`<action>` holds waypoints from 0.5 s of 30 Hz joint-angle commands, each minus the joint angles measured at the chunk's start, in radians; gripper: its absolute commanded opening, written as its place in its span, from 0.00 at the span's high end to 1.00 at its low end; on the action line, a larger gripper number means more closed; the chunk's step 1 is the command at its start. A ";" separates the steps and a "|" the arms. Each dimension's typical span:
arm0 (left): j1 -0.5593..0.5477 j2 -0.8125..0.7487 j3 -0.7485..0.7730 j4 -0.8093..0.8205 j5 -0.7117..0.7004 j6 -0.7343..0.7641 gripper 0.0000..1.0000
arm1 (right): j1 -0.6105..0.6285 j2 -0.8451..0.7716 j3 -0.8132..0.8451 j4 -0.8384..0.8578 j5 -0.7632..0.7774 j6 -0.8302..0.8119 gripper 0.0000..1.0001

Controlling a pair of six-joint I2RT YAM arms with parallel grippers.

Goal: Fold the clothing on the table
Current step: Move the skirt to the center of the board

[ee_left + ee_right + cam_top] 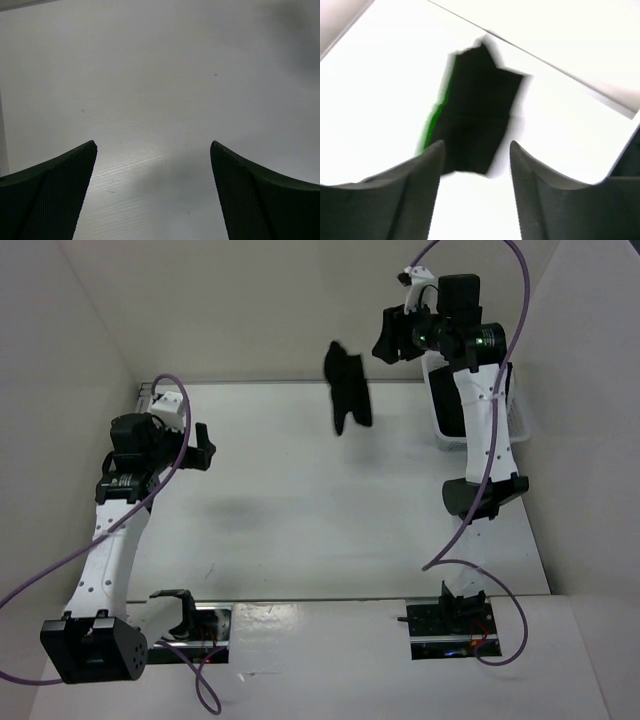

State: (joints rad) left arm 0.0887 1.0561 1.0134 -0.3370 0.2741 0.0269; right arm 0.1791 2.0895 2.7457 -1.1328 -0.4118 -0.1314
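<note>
Black clothing, seemingly loose, just beside the parted right gripper; left gripper wide apart above table.

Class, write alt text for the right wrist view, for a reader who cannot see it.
A blurred black garment sits mid-frame, seen past two dark fingers that stand apart at the bottom edge without gripping it. The bright white table shows behind it.

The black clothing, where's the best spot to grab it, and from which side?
Probably its top end, coming from the right with the right hand: the clothing is a narrow bunched strip by the table's far edge, top end nearest that open hand. It looks blurred, so let it settle.
</note>
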 commanded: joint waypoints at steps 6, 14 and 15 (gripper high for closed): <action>0.005 -0.039 -0.007 0.027 0.062 0.019 0.00 | -0.150 0.009 -0.061 -0.096 0.087 0.003 0.25; -0.024 0.181 0.048 -0.077 0.194 0.079 0.00 | -0.112 -0.075 -0.353 -0.041 0.070 -0.022 0.25; -0.049 0.221 0.080 -0.098 0.160 0.094 0.00 | -0.093 -0.106 -0.416 0.023 0.094 -0.022 0.25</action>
State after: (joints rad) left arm 0.0738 1.1820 1.0389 -0.3805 0.3985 0.0746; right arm 0.0292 2.0792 2.4336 -1.1667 -0.3290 -0.1364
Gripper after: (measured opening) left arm 0.998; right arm 0.747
